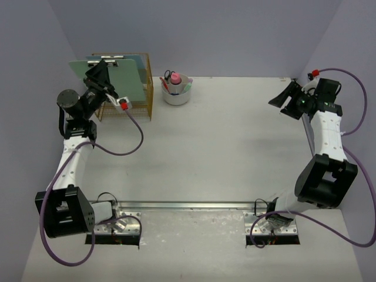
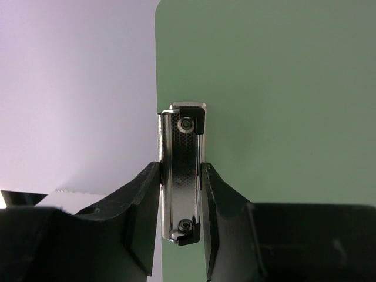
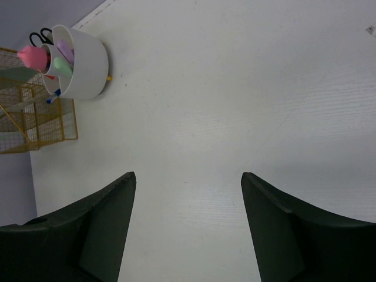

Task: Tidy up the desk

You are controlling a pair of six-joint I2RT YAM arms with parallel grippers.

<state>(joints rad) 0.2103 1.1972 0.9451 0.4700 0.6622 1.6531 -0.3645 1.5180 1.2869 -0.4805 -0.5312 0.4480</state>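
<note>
The desk (image 1: 223, 153) is a white tabletop with a metal rail (image 1: 188, 205) along its front edge. At the back left, a green clipboard (image 1: 123, 73) stands in a yellow wire basket (image 1: 148, 100). My left gripper (image 1: 100, 69) is raised at the board's top edge. In the left wrist view the left gripper (image 2: 180, 166) is shut on the clipboard's shiny metal clip (image 2: 182, 135), one finger on each side, with the green board (image 2: 282, 88) filling the right. My right gripper (image 1: 283, 100) hovers at the back right, open and empty (image 3: 187, 175) above the bare desk (image 3: 235, 88).
A white cup (image 1: 176, 94) of pens, scissors and a pink-topped item stands right of the basket, and shows in the right wrist view as the cup (image 3: 88, 61) beside the basket (image 3: 35, 117). Lavender walls enclose three sides. A bluish board edge (image 1: 129, 57) shows behind the green clipboard.
</note>
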